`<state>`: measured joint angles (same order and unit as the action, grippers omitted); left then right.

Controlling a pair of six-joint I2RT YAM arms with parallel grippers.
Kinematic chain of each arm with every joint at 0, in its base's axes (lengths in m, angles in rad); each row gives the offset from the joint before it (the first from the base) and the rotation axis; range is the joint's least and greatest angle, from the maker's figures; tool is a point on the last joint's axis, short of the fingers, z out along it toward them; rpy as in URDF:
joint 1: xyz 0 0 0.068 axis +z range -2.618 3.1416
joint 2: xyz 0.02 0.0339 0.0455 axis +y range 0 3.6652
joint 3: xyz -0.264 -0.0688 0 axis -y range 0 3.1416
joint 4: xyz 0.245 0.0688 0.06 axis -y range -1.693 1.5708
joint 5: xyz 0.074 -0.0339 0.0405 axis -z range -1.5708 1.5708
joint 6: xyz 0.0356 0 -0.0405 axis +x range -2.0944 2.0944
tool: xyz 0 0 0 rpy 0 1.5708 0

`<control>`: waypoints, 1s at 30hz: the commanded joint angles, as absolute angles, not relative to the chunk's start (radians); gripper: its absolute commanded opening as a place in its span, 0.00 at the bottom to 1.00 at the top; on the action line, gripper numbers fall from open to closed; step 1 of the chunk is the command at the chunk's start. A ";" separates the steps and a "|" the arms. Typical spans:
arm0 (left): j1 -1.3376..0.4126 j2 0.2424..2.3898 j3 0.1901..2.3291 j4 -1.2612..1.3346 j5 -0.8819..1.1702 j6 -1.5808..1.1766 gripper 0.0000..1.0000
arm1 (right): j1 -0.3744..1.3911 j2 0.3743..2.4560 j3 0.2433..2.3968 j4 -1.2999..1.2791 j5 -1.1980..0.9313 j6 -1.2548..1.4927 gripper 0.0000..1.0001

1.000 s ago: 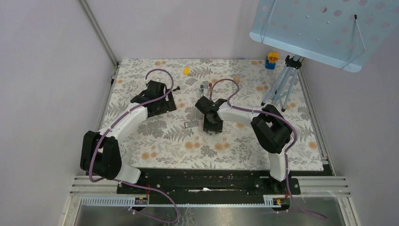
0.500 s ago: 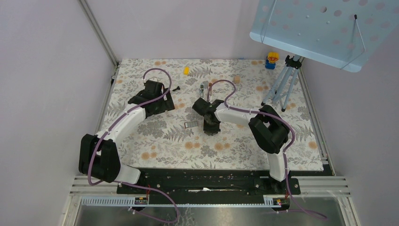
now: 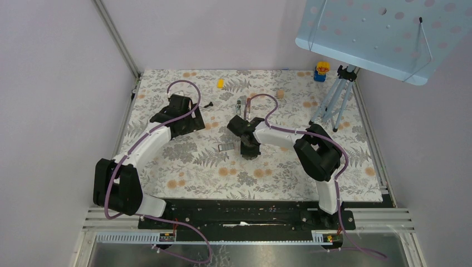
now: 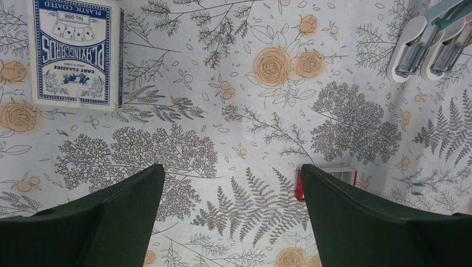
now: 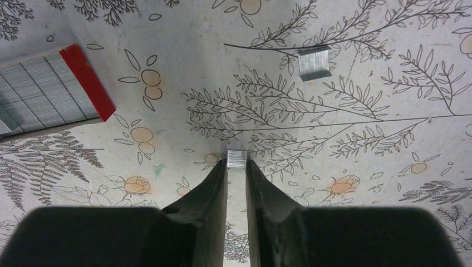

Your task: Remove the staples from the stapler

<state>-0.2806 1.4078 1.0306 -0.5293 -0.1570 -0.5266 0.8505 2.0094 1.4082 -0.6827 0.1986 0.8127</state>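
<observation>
The white and teal plastic stapler (image 4: 426, 41) lies at the far middle of the bench (image 4: 267, 111) and looks opened up. Nothing is touching it. A small silver block of staples (image 5: 237, 157) sits on the bench, and the right pincer (image 5: 237, 166) is pinched shut on it at the very tips. A second silver strip of staples (image 5: 314, 62) lies loose nearby. The left pincer (image 4: 231, 172) hangs wide open and holds nothing. I think some staples are out already, but I cannot tell if more are left inside the stapler
</observation>
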 commanded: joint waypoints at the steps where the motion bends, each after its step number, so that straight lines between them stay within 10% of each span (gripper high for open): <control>1: -0.266 1.387 1.028 -0.504 -0.142 -0.520 0.97 | 0.859 2.009 1.447 -0.686 0.239 0.790 0.22; 30: -0.162 1.321 0.988 -0.472 -0.103 -0.525 0.99 | 0.868 2.126 1.733 -0.715 0.176 0.682 0.22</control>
<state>-0.1738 1.3605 0.9916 -0.5083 -0.1112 -0.5270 0.8513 2.0911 1.6745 -0.7177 0.2047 0.7094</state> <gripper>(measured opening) 0.987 0.219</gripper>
